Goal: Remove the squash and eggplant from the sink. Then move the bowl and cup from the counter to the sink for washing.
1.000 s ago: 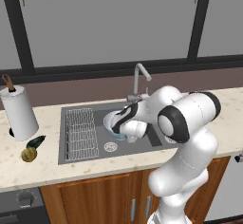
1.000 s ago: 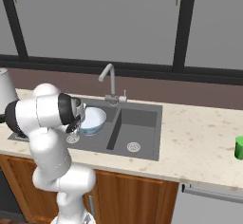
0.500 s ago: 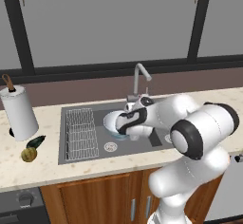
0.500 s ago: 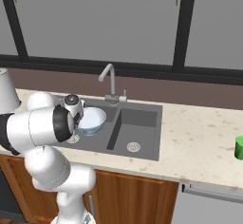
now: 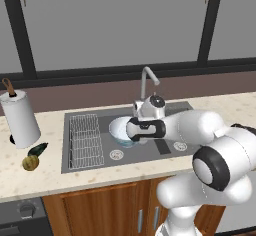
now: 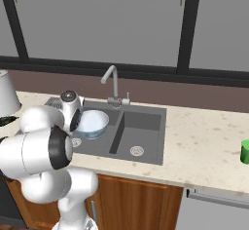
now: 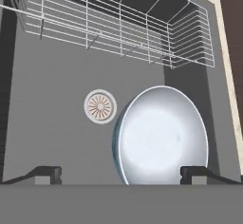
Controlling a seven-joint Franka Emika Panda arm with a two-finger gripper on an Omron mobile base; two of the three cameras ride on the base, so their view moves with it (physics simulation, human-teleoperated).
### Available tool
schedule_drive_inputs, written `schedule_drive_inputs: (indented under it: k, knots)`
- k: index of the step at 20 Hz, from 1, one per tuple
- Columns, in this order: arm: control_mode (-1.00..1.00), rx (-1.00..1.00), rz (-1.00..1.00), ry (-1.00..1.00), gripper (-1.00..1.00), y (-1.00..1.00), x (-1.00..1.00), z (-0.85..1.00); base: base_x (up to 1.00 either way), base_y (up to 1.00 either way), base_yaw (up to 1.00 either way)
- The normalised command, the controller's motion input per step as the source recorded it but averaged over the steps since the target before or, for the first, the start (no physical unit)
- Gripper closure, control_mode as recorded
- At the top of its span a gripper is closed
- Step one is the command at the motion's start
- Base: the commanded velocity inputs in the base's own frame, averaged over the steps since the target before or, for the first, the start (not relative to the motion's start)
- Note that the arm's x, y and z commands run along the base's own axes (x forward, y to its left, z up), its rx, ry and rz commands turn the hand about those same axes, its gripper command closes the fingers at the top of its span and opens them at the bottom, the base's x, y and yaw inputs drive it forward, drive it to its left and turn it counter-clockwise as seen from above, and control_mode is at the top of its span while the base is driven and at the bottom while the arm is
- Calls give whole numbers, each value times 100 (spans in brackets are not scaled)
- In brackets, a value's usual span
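Jaws spread wide and empty, the gripper [image 7: 121, 173] hovers over the wide white bowl [image 7: 161, 135] in the dark grey sink [image 7: 52, 137] — that step looks done. Beyond, yellow-brown squash [image 5: 30, 163] and dark eggplant [image 5: 38, 150] lie on the beige counter [image 5: 50, 172]; the green cup [image 6: 244, 152] is left.

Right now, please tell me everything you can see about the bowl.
The bowl is wide and round, white inside and pale blue-grey outside, smooth and glossy like glazed ceramic. It sits upright and empty on the floor of the sink, in the basin with the wire rack, beside that basin's round drain. The open gripper hovers just above it, fingertips apart and not touching it.
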Motion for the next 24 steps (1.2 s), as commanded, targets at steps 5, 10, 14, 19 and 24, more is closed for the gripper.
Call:
schedule_drive_inputs:
  k: [5,10,14,19,24]
  knots:
    - [-100,0,-10,5,-100,-2,-16,38,0,0,0]
    - [-100,0,-18,9,-100,-1,-22,36,0,0,0]
    - [-100,0,-21,8,-100,-1,-18,36,0,0,0]
    - [-100,-4,-25,7,-100,-9,-18,31,0,0,0]
    - [-100,-2,-30,8,-100,-11,-27,26,0,0,0]
